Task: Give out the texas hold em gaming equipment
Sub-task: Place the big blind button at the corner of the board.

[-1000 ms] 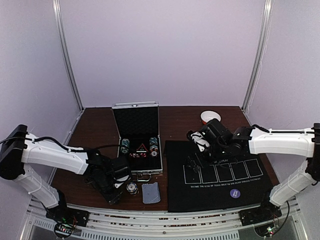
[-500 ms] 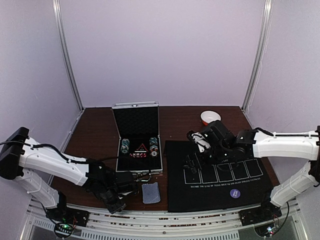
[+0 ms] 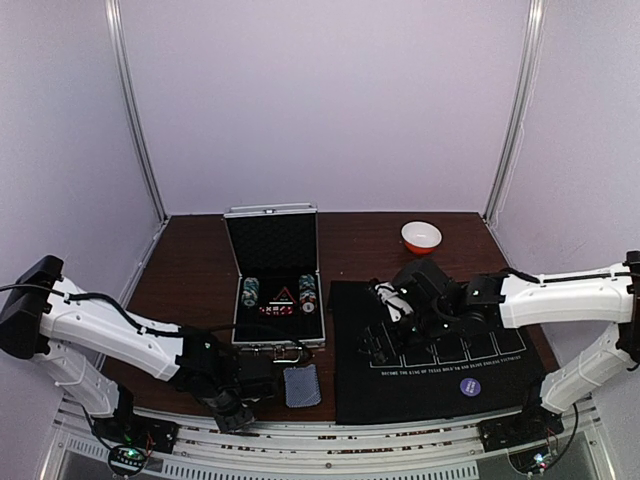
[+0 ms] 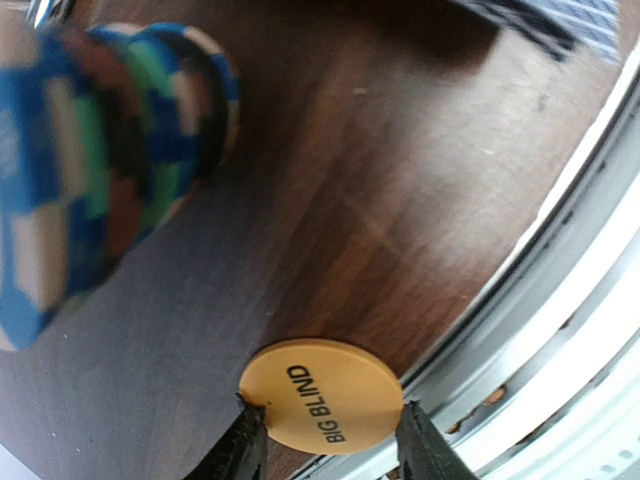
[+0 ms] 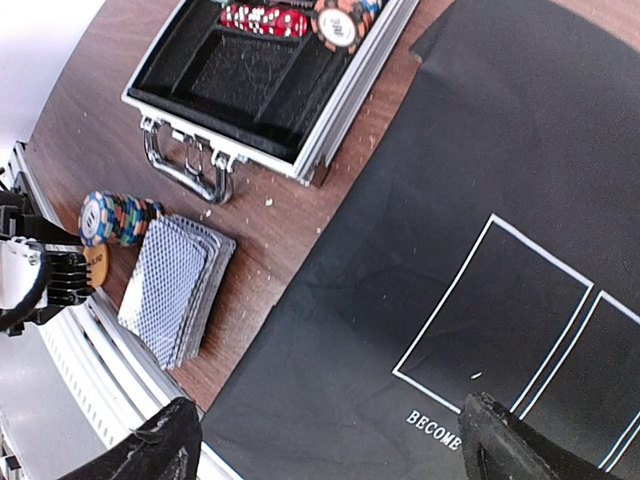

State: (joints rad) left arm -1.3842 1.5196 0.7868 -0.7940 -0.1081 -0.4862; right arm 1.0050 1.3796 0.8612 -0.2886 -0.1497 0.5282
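Note:
An orange disc (image 4: 322, 395) marked BIG BLIND lies on the wood at the table's front edge. My left gripper (image 4: 328, 445) is shut on it, one finger touching each side. A tilted stack of striped poker chips (image 4: 100, 160) sits just beyond it, and the grey-blue-backed card deck (image 3: 300, 385) lies to its right. A purple-blue disc (image 3: 469, 385) rests on the black mat (image 3: 440, 400). My right gripper (image 5: 335, 440) hangs open over the mat's left part with nothing between its fingers. From the right wrist view I see the chip stack (image 5: 115, 217) and the deck (image 5: 175, 285).
The silver case (image 3: 275, 340) stands open behind the left gripper, with chips (image 5: 340, 22) and red dice (image 5: 265, 18) inside. A white-and-orange bowl (image 3: 421, 236) sits at the back right. A metal rail (image 4: 560, 330) runs along the front edge beside the orange disc.
My left gripper has moved toward the near edge, past the chip stack, and narrowed onto the orange disc. My right gripper has come forward and left over the mat, uncovering the bowl.

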